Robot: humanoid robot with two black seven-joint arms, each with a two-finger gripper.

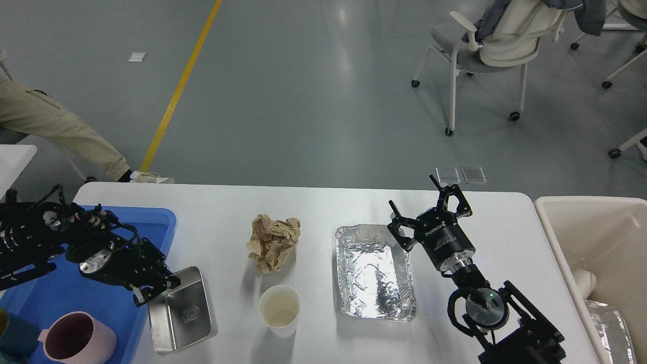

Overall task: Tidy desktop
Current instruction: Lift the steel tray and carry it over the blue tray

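Note:
The white desktop [323, 207] carries a crumpled brown paper ball [273, 241], a white paper cup [279, 309] and an aluminium foil tray [375, 271]. My left gripper [154, 289] is shut on the rim of a steel rectangular tin [181, 317], which is lifted and tilted at the right edge of the blue tray [60, 293]. My right gripper [427, 207] hovers open beside the foil tray's far right corner, holding nothing.
A pink mug [76, 337] sits in the blue tray. A beige bin [596, 253] stands off the desktop's right end. An office chair [495, 45] and a person's leg [55, 126] are on the floor beyond.

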